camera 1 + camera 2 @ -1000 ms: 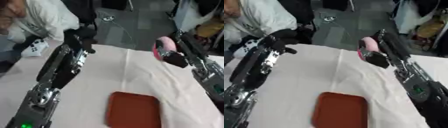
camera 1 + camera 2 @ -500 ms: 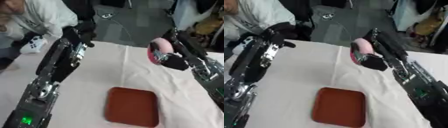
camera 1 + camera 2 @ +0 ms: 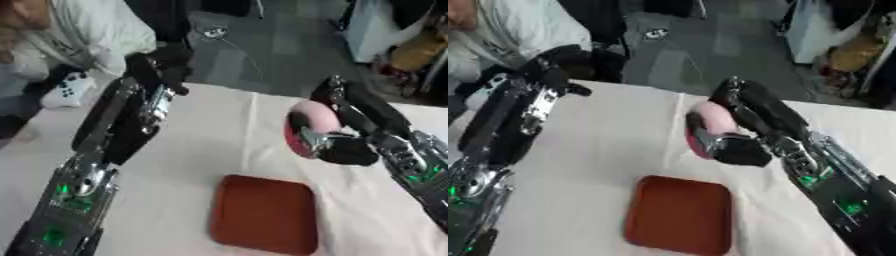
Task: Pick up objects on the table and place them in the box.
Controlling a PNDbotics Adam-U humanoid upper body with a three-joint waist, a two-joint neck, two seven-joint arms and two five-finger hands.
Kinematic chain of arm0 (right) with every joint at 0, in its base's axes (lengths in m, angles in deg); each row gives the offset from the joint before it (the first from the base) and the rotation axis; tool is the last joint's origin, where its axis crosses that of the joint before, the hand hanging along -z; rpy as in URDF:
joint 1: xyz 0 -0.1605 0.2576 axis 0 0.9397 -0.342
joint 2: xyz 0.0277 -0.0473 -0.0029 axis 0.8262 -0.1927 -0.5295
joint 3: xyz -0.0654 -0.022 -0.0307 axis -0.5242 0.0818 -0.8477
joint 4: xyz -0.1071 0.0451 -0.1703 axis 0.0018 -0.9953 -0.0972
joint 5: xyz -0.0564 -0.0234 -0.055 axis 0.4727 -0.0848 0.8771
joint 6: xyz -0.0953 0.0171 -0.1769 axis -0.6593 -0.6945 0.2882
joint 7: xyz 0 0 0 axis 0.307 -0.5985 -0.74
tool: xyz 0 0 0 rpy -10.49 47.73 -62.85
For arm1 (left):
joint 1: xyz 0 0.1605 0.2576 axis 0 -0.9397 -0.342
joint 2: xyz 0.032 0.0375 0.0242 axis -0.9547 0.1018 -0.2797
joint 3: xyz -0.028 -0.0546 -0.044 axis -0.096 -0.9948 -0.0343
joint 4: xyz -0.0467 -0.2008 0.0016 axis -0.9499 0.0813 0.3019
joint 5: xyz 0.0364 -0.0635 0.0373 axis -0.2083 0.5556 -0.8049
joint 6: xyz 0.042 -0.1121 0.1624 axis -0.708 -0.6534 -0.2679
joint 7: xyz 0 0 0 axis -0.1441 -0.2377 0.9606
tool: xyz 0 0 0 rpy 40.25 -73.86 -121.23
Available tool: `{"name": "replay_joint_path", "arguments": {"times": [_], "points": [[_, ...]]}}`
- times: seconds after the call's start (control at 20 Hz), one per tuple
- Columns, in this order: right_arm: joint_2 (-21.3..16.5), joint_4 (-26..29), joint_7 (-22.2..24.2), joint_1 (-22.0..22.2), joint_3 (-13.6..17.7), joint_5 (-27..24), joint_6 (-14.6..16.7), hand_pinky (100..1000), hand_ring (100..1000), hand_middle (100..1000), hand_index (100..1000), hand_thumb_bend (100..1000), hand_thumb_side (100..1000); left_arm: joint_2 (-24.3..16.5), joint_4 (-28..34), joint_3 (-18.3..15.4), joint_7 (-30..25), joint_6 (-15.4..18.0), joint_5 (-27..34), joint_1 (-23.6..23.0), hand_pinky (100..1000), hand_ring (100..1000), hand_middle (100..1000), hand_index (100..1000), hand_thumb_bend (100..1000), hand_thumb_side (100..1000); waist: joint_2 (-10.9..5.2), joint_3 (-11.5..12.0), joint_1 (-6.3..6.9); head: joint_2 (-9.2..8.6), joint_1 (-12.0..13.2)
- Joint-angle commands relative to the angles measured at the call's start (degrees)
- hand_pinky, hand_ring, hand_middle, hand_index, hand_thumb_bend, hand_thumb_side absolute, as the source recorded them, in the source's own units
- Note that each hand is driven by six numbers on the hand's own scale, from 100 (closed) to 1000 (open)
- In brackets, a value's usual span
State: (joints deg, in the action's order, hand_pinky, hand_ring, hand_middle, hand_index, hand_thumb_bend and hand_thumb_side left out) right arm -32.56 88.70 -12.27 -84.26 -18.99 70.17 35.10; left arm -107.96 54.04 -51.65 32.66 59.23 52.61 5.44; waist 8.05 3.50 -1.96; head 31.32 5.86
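My right hand (image 3: 348, 149) is shut on a pink, rounded, cushion-like object (image 3: 307, 126) with a darker red rim and holds it above the white tablecloth (image 3: 214, 142), right of the middle. Just below and left of it, a flat red-brown tray (image 3: 263, 214) with rounded corners lies on the cloth. My left hand (image 3: 160, 63) hangs over the far left edge of the table, away from both things, with nothing seen in it. Its black shape is too blurred to read.
A white game controller (image 3: 66, 90) lies at the table's far left edge. Beyond the far edge is grey floor with a cable (image 3: 229, 41). White and yellow items (image 3: 411, 45) stand at the upper right.
My right hand has carried the pink object toward me and a little left, closer to the red-brown tray. The left hand stays near the far left edge. The tray has not moved.
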Motion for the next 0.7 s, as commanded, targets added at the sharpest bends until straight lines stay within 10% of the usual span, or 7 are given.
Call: {"name": "replay_joint_path", "arguments": {"times": [0.05, 0.7], "points": [[-1.48, 1.55, 0.50, -0.17, -0.57, -0.79, 0.39, 100, 100, 100, 347, 100, 710, -0.98, 0.89, -0.16, -0.12, 0.05, -0.05, 0.72, 691, 762, 838, 914, 100, 752, -0.71, 0.10, 0.09, -0.89, 0.42], [0.75, -1.06, -0.05, 1.20, -3.04, 0.68, 2.93, 100, 100, 100, 347, 100, 691, -0.79, 0.89, -0.03, -0.31, 0.22, 0.03, 1.07, 692, 763, 838, 915, 100, 752, -0.37, 0.55, 0.19, -1.28, 0.50]]}}
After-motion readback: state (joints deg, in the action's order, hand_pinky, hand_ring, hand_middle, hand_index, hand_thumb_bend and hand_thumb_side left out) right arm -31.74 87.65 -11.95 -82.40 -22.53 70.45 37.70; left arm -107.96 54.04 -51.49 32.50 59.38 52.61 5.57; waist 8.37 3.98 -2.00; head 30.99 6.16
